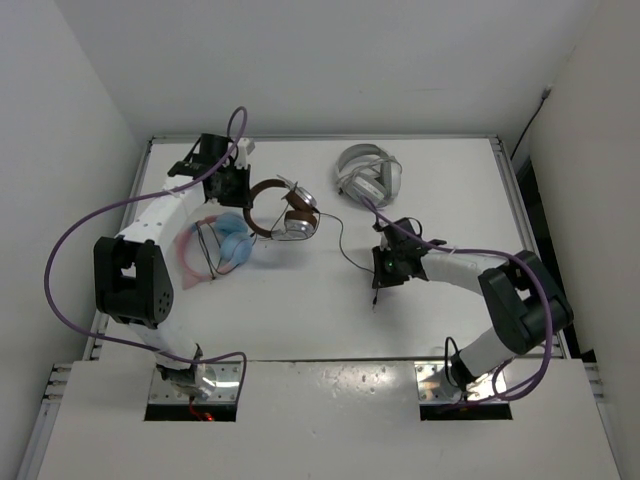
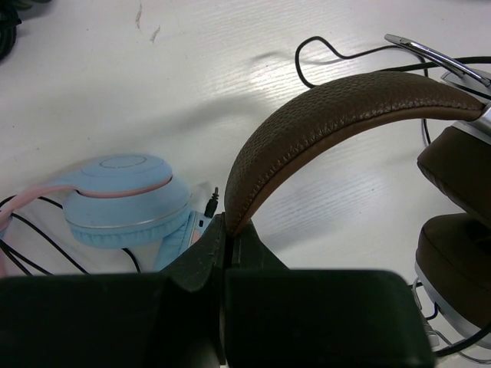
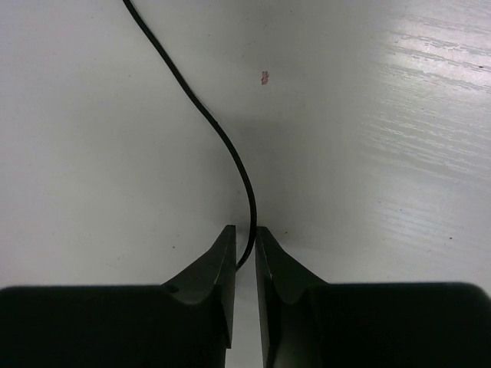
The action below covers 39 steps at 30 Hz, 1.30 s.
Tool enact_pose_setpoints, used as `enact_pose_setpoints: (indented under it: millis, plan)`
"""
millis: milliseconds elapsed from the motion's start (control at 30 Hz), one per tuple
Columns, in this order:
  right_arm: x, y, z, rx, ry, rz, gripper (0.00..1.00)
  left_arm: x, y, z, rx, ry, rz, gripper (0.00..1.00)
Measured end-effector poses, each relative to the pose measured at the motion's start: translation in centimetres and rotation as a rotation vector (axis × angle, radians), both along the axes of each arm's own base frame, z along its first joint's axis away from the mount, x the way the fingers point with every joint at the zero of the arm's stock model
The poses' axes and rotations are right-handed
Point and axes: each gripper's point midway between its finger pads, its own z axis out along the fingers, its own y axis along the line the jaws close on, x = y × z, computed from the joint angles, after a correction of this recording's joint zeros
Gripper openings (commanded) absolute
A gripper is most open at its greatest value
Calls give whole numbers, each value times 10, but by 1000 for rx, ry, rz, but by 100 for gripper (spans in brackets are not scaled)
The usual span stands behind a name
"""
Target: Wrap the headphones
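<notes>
The headphones [image 1: 285, 212], with a brown headband and silver-and-brown earcups, hang in the air over the table's back centre-left. My left gripper [image 1: 243, 193] is shut on the brown headband [image 2: 330, 107] near its middle, and the earcups [image 2: 456, 230] show at the right of the left wrist view. The thin black cable [image 1: 344, 250] runs from the earcups toward my right gripper [image 1: 380, 283]. In the right wrist view the cable [image 3: 222, 142] curves down between the fingertips [image 3: 222, 253], and the jaws are closing on it just above the table.
Light blue and pink headphones [image 1: 225, 245] lie just in front of the left gripper, and also show in the left wrist view [image 2: 123, 199], with their own black cable. Larger white-grey headphones [image 1: 368, 175] lie at the back right. The walls stand close on both sides.
</notes>
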Motion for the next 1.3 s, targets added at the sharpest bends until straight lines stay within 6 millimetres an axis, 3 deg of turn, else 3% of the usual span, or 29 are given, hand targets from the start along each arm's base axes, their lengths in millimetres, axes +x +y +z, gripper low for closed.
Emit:
enact_pose_setpoints:
  millis: [100,133,200,400,500,567,667,767,833,1133,1300]
  plan:
    - [1,-1,-1,-7,-3,-4,14,0,0,-1,1,2,0,0]
    - [1,-1,-1,-7,-3,-4,5,-1,0,-1,0,3,1,0]
    - [0,-2,-1,-8,-5,-8,0,-1,0,-2,2,5,1,0]
    - [-13,-8,0,-14,7,10,0,-3,1,-6,5,12,5,0]
    - [-15,-5,11,-14,-4,82,0,-4,3,-10,10,22,22,0]
    - [-12,10,35,-14,-72,194,0,-5,6,-13,18,32,47,0]
    - [-11,58,91,45,-241,417,0,-4,12,-16,32,41,101,0]
    - [-27,108,152,139,-410,631,0,-3,16,-17,44,43,158,0]
    - [-41,126,178,185,-473,730,0,-1,19,-17,59,40,199,0]
    - [-108,158,229,237,-589,1013,0,0,14,-17,104,24,321,0]
    - [-74,157,304,270,-754,933,0,1,22,-16,180,-6,359,0]
